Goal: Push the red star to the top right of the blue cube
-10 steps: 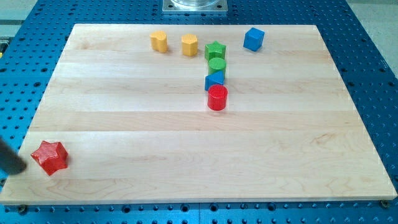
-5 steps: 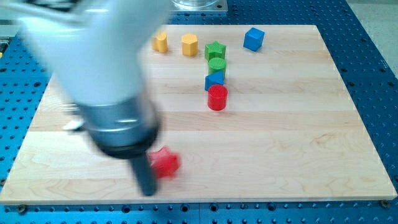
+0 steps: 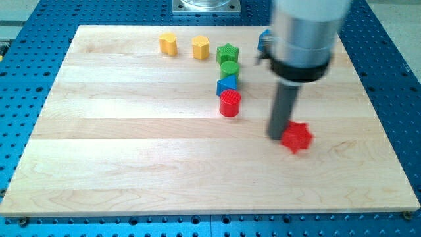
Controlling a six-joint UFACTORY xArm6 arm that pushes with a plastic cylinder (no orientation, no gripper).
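The red star [image 3: 297,137] lies on the wooden board at the view's right of centre. My tip [image 3: 276,135] touches the star's left side. The blue cube [image 3: 263,38] sits near the board's top edge and is mostly hidden behind the arm's grey body [image 3: 302,33]. The star is well below the cube and a little to its right.
A red cylinder [image 3: 229,104], a blue block [image 3: 227,84], a green cylinder [image 3: 229,69] and a green star [image 3: 227,53] form a column left of my rod. Two yellow blocks [image 3: 168,43] [image 3: 200,47] sit near the top edge.
The red star has moved from the board's bottom left corner across to the right of centre and upward. My rod has swept with it, staying at its left side.
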